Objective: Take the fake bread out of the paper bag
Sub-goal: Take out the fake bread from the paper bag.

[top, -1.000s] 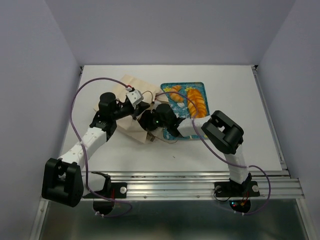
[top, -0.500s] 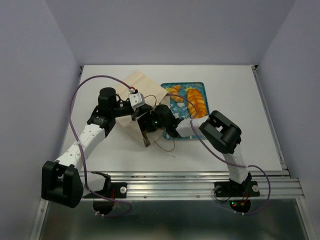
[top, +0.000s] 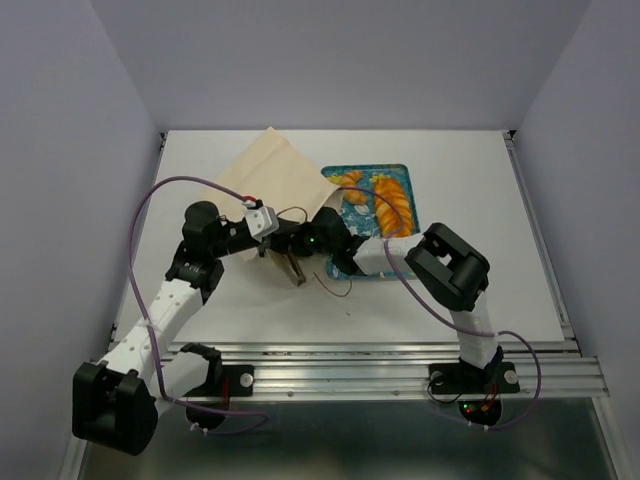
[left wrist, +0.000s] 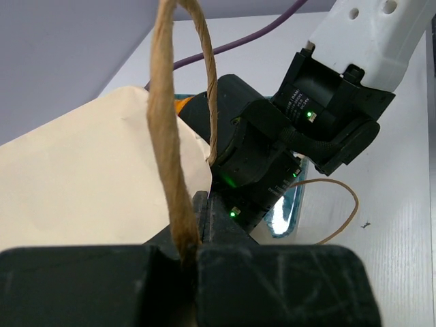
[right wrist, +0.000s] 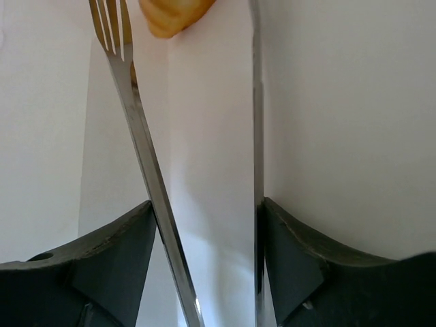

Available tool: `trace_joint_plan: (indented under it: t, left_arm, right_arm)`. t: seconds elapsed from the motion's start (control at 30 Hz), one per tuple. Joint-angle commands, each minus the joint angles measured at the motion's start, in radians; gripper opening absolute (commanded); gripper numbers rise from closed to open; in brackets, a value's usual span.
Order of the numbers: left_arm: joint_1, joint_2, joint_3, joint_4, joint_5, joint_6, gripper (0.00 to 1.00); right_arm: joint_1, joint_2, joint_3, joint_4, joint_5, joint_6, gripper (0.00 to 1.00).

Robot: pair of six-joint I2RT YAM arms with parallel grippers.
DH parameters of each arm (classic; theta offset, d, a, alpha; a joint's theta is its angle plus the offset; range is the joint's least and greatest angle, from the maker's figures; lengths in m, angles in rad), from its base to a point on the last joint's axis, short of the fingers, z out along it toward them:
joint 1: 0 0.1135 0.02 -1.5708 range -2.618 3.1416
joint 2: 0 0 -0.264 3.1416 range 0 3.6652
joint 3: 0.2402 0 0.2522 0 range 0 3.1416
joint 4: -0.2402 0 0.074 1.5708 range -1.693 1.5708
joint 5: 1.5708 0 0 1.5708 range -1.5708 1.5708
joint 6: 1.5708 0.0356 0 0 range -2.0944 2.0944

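- Top view: over the last second I watched the left gripper (top: pixel 262 222) hold the tall pale tan paper bag (top: pixel 268 178) left of centre, close to the right gripper (top: pixel 295 243). Both glossy orange-golden plastic bread pieces (top: pixel 392 203) lay on the teal floral tray (top: pixel 405 175) at far centre, so I judged the job nearly done.
- Left wrist: its fingers were pinched tight on the thin brown loop handle (left wrist: pixel 170 157).
- Right wrist: the fingers stood apart, with fork-tined metal strips (right wrist: pixel 139 150) along them. An orange lump (right wrist: pixel 170 17) showed beyond; I couldn't tell where it lay.

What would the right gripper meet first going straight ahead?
Probably the fork lying between the open fingers of the right gripper; past its tines, a golden bread piece at the far end. Depth is unclear.
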Motion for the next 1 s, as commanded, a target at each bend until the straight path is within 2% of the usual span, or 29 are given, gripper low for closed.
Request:
trace_joint_plan:
  t: [0.0, 0.03, 0.07, 0.17, 0.2, 0.33, 0.4, 0.5, 0.8, 0.87, 0.97]
  left_arm:
    - [-0.022, -0.087, -0.020, 0.086, 0.202, -0.077, 0.00]
    - [-0.022, -0.092, -0.025, 0.089, 0.201, -0.079, 0.00]
    - [-0.022, -0.097, -0.026, 0.089, 0.201, -0.079, 0.00]
    - [-0.022, -0.100, -0.035, 0.091, 0.198, -0.073, 0.00]
    - [-0.022, -0.097, -0.035, 0.091, 0.192, -0.073, 0.00]
    - [-0.022, -0.078, -0.025, 0.100, 0.130, -0.093, 0.00]
    - [-0.022, -0.068, -0.026, 0.135, 0.048, -0.136, 0.00]
    - [-0.022, -0.052, -0.037, 0.236, -0.081, -0.231, 0.00]
    - [-0.022, 0.029, 0.011, 0.377, -0.360, -0.341, 0.00]
    - [-0.021, 0.076, 0.029, 0.397, -0.467, -0.360, 0.00]
    - [-0.019, 0.136, 0.069, 0.397, -0.505, -0.369, 0.00]
  right_arm:
    - [-0.086, -0.003, 0.048, 0.039, 0.093, 0.118, 0.65]
    - [-0.086, -0.006, 0.042, 0.061, 0.090, 0.120, 0.62]
    - [-0.096, -0.014, 0.033, 0.115, 0.090, 0.116, 0.54]
    - [-0.097, -0.031, -0.007, 0.225, 0.090, 0.089, 0.39]
    - [-0.097, -0.041, -0.022, 0.254, 0.090, 0.089, 0.31]
    - [-0.097, -0.057, -0.050, 0.300, 0.043, 0.074, 0.18]
    - [-0.097, -0.058, -0.056, 0.303, 0.027, 0.073, 0.08]
    - [-0.097, -0.067, -0.070, 0.309, 0.003, 0.068, 0.01]
    - [-0.097, -0.164, -0.136, 0.228, 0.040, 0.031, 0.01]
    - [-0.097, -0.208, -0.174, 0.226, 0.049, 0.014, 0.01]
    - [-0.097, -0.254, -0.200, 0.214, 0.060, -0.016, 0.01]
